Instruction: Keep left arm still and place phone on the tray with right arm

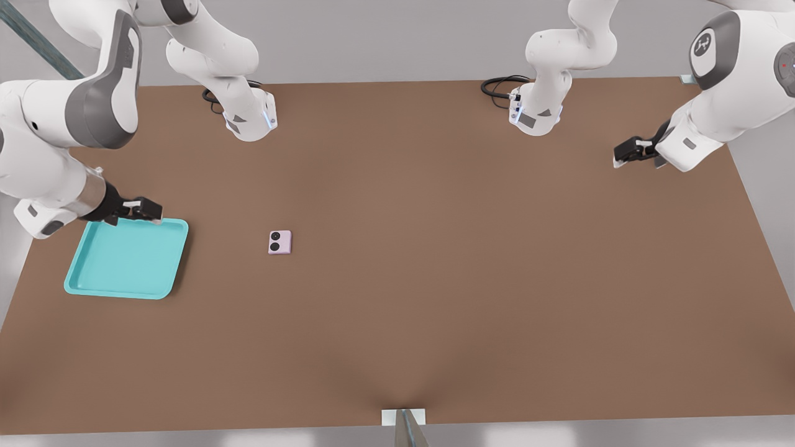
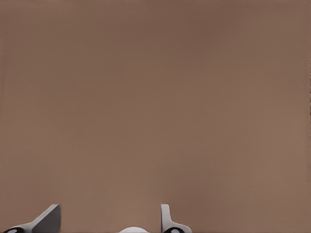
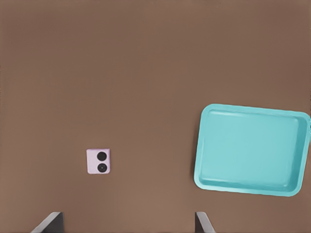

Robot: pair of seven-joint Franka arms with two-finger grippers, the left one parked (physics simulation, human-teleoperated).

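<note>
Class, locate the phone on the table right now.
In the front view the phone lies flat on the table, to the right of the tray; the open gripper hovers over the tray's far rim.

My right arm reaches in from the front view's left, bent sharply at the elbow, its black gripper held off the table with both fingers spread wide apart and nothing between them.
</note>
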